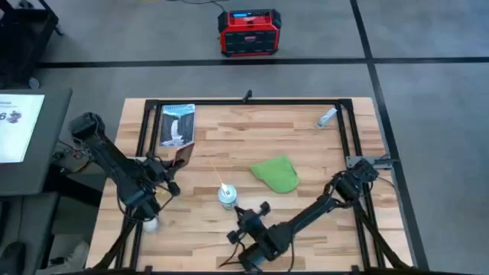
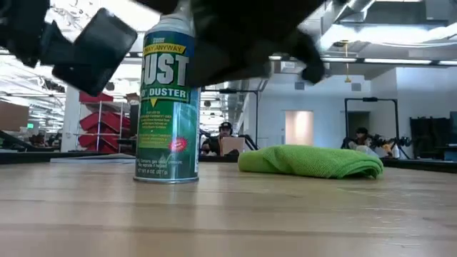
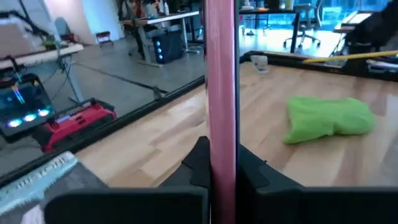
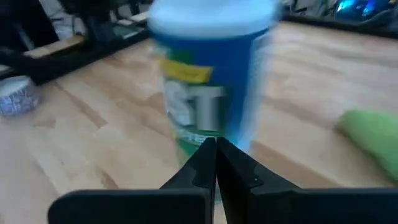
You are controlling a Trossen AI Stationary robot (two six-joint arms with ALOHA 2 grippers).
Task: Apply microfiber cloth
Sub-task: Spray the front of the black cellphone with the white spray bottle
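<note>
Gripping pink phone (image 3: 221, 93) upright, left end effector (image 1: 177, 159).

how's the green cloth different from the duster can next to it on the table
The microfiber cloth is bright green, soft and lies low in a rumpled heap; the duster can is a rigid, printed cylinder standing upright, far taller. The right hand is close by the can; nothing is near the cloth. Both rest on the wooden table.
</note>
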